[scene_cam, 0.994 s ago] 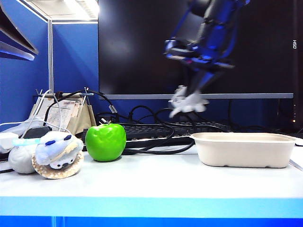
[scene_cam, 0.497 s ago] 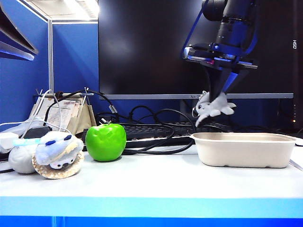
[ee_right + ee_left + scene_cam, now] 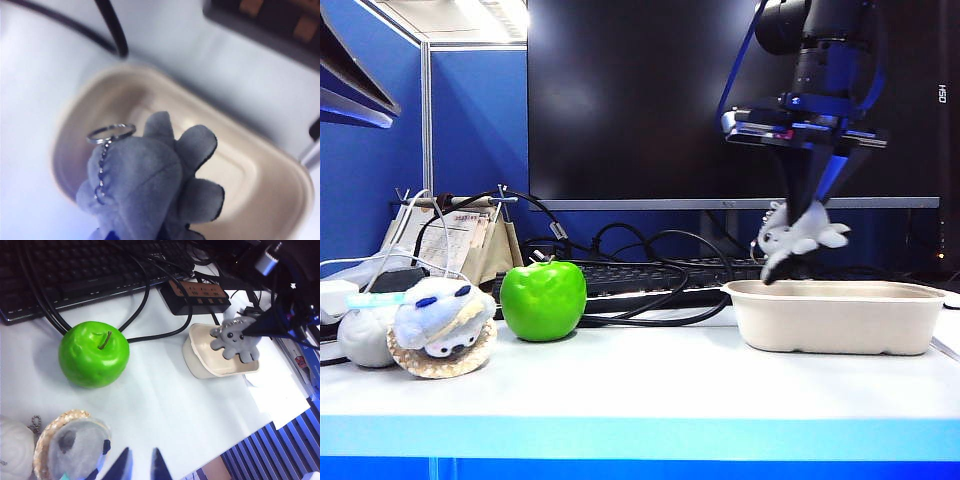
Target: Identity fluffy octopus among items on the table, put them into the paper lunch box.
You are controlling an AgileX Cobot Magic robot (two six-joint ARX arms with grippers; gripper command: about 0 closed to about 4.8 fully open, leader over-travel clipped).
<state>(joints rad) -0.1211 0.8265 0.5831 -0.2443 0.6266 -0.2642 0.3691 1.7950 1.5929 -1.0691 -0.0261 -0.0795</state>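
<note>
I see the fluffy octopus (image 3: 798, 236) — small, grey plush, stubby tentacles, a bead chain with a metal ring — clamped in my right pincer (image 3: 807, 222), hanging just above the paper lunch box (image 3: 837, 316), over its end nearer the green apple (image 3: 543, 300). My left pincer (image 3: 138, 466) stands spread, empty, above the table (image 3: 165, 405), well apart from the box. Some legible writing.

Small white letters run sideways on the black screen (image 3: 941, 94) at the upper right, reading roughly "HSD".

The right gripper (image 3: 807, 228) carried the fluffy octopus (image 3: 798, 236) rightward (and lower) until above the paper lunch box (image 3: 837, 316).
</note>
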